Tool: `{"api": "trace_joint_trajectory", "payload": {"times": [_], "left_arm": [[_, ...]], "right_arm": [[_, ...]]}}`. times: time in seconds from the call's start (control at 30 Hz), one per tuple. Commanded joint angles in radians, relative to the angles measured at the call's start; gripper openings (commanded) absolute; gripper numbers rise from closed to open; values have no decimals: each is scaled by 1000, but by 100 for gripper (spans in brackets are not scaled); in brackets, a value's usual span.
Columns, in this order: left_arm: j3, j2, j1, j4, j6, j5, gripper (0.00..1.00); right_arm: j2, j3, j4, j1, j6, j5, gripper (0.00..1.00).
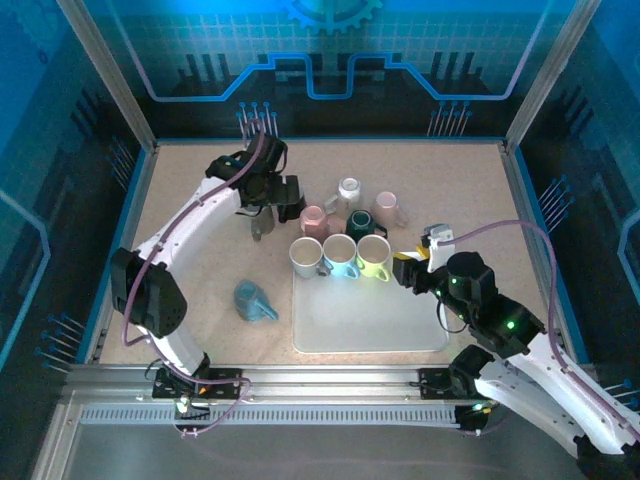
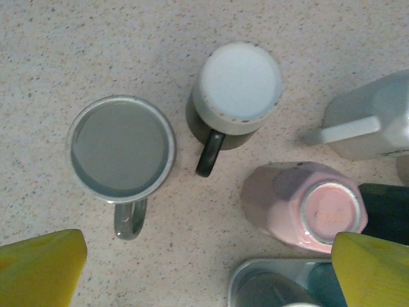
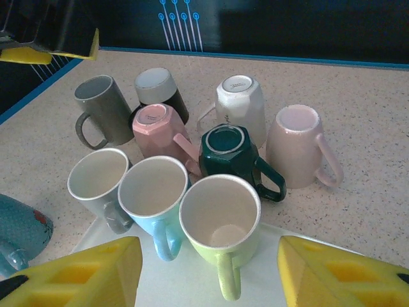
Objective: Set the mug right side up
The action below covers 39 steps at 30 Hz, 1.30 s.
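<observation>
Left gripper (image 1: 291, 198), jaws wide apart, hangs over the inverted dark mug (image 2: 236, 96) just beside the empty grey mug (image 2: 121, 147). Bare table (image 1: 200, 250) lies leftward. Right gripper (image 1: 405, 270) gapes, empty.

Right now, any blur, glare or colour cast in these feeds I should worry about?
Top external: blue cast from the lit back panel, table clear. Left wrist: soft overall, left fingers blurred. Right wrist: lime mug sharp, right fingers blurred.

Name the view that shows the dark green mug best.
Right wrist: the dark green mug sits close and whole, handle visible. Top external shows it small; left wrist, just a dark sliver at the edge.
</observation>
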Motion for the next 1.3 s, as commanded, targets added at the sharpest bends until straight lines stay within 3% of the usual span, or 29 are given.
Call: {"api": "trace_joint_trajectory", "payload": {"times": [0.0,0.17,0.43,0.87,1.13,1.27], "left_arm": [[78,49,-45,3,24,27,99],[185,147,-148,-14,111,5,99],[317,312,-259,-5,91,43,99],[627,557,-313,4,80,63,98],[720,708,-329,241,292,115,95],[795,799,-332,278,317,126,95]], "right_arm": [[-14,-8,24,-9,2,12,59],[-26,-11,22,-9,4,29,59],[-45,-17,19,-11,5,55,59],[-88,-24,19,-13,14,114,59],[-133,-24,18,-13,38,129,59],[-137,-20,17,-13,42,121,59]]}}
